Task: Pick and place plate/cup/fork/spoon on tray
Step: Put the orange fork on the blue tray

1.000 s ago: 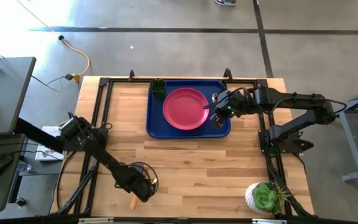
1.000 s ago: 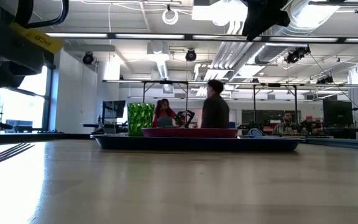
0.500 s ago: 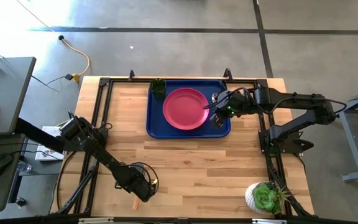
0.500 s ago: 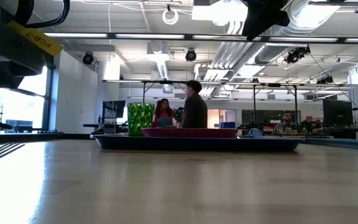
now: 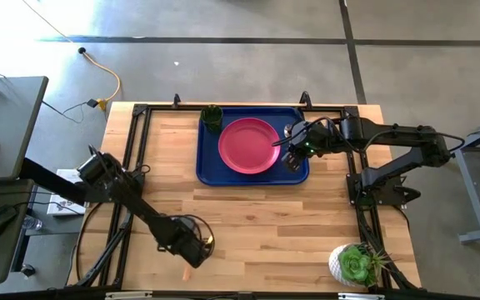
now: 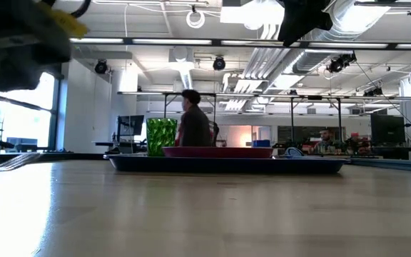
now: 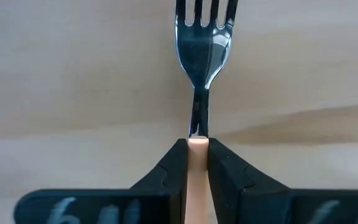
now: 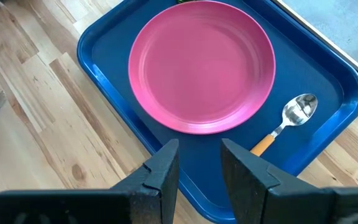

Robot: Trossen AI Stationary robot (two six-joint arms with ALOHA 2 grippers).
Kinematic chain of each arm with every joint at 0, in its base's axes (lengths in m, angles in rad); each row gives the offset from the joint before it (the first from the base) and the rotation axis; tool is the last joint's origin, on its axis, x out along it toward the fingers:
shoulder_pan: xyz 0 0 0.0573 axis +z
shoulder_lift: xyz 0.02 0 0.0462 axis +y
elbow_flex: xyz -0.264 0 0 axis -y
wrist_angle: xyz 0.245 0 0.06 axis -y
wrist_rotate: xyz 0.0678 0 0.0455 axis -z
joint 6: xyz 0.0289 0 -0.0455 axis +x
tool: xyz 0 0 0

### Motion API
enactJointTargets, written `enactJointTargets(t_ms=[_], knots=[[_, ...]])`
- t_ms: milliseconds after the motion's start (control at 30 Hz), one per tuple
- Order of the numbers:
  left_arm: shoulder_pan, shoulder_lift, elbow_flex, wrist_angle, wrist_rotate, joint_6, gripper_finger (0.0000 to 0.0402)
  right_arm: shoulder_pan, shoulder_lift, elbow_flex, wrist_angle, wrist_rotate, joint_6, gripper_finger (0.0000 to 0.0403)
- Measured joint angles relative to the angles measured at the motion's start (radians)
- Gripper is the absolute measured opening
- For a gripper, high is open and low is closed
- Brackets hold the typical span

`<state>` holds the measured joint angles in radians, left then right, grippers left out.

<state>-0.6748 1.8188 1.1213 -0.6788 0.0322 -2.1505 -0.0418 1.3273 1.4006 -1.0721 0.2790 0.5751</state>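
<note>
The fork (image 7: 204, 43), silver tines and orange handle, sits near the table's near edge, left of centre, with my left gripper (image 7: 197, 143) (image 5: 192, 250) shut on it. Its handle end (image 5: 185, 272) sticks out past the gripper. The blue tray (image 5: 207, 167) at the far centre carries the pink plate (image 5: 248, 146), the green cup (image 5: 212, 117) in its far left corner and the spoon (image 8: 291, 118) lying right of the plate. My right gripper (image 8: 199, 149) hangs open above the tray's right part, touching nothing. My left gripper pinches the fork's orange handle (image 7: 197, 155) between its two fingers, close to where the handle meets the metal neck. The fingers come from above, pointing steeply down. The tined end (image 6: 13, 161) shows just above the tabletop, and a shadow lies beside the fork.
A green succulent in a white pot (image 5: 352, 265) stands at the near right corner. Black frame rails (image 5: 133, 158) run along the table's left and right sides. Bare wood lies between the tray and the near edge. A person (image 6: 193, 128) walks in the room beyond.
In the low view the fork's tined end, which lay flat on the table, now stands a little above it. My left arm has edged upward there. The person behind the table has walked toward the left.
</note>
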Motion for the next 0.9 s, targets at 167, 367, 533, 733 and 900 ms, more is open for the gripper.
enactJointTargets(t_ms=[167,367,533,733,900], knots=[[0.057,-0.039,0.001,0.093,-0.142,0.051,0.0033,0.0,0.0,0.0,0.0,-0.001,0.0,0.011],[0.164,-0.052,0.001,0.223,-0.262,0.195,0.0034,0.0,0.0,0.0,0.002,0.002,0.0,0.011],[0.248,-0.052,0.001,0.385,-0.3,0.333,0.0035,-0.005,-0.01,-0.001,0.033,0.002,0.0,0.011],[0.34,-0.052,0.077,0.39,-0.275,0.521,0.0036,-0.025,-0.045,-0.001,0.068,0.002,-0.008,0.011],[0.407,-0.052,0.181,0.292,-0.272,0.667,0.0036,-0.048,-0.079,-0.001,0.072,0.002,-0.008,0.011]])
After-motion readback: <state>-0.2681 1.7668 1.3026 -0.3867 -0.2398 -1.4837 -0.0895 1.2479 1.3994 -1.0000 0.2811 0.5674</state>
